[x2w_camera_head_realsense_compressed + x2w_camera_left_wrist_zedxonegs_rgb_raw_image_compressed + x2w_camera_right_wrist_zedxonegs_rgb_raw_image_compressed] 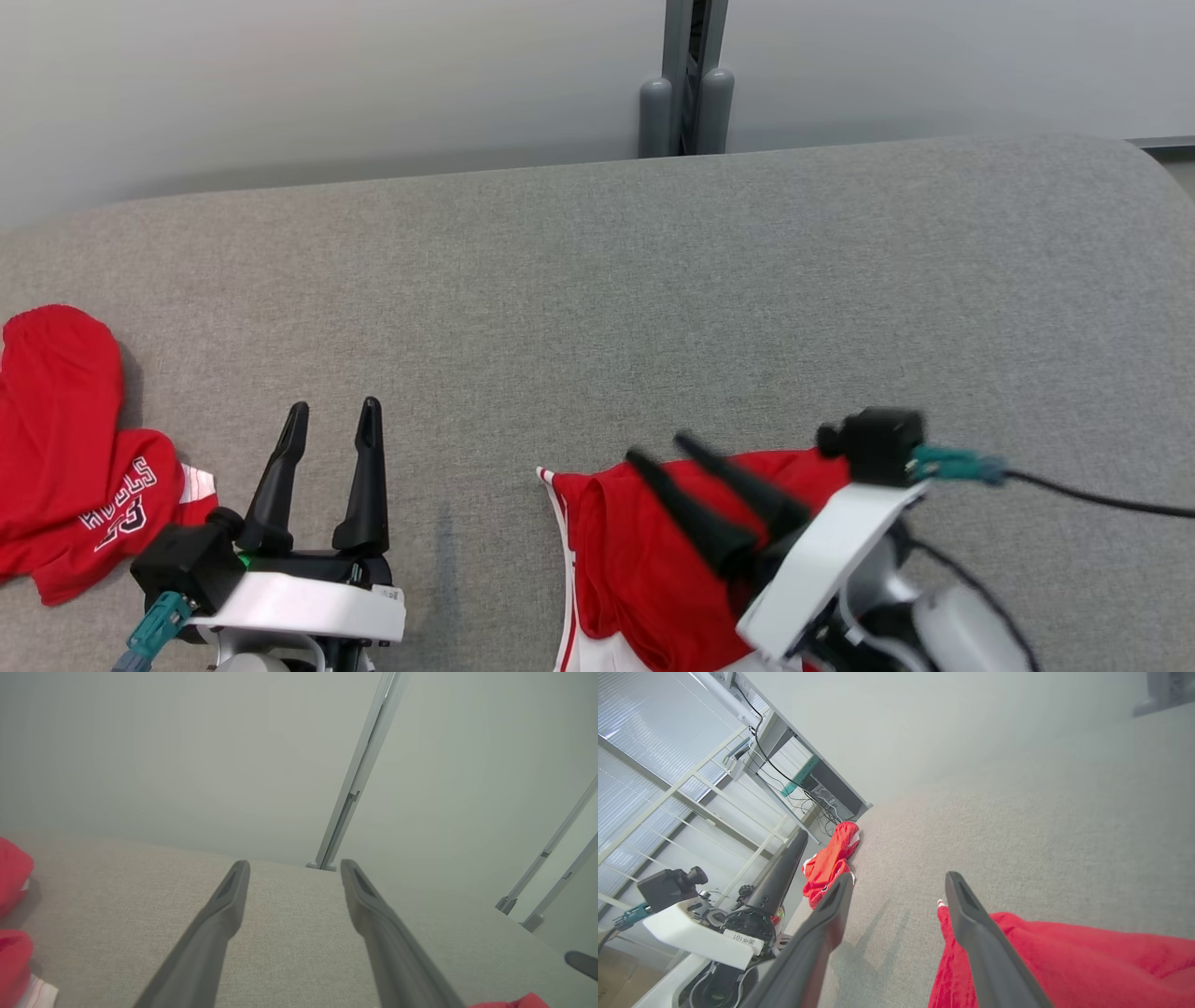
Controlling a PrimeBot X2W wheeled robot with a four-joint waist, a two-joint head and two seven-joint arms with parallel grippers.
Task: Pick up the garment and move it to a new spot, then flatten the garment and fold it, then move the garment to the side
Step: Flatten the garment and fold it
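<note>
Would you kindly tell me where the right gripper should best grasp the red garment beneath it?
Pinch the white-trimmed corner of the red garment, from above with the open right gripper: that corner lies flat and exposed on the grey table, likely easiest.

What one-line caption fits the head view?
Open right gripper over red white-trimmed garment on grey fabric table; open left gripper near second red lettered garment.

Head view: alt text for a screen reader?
The right pincer, open, is angled over a red garment with white trim at the near edge of a grey table. The left pincer, open, points across bare table; a second red garment lies far left.
</note>
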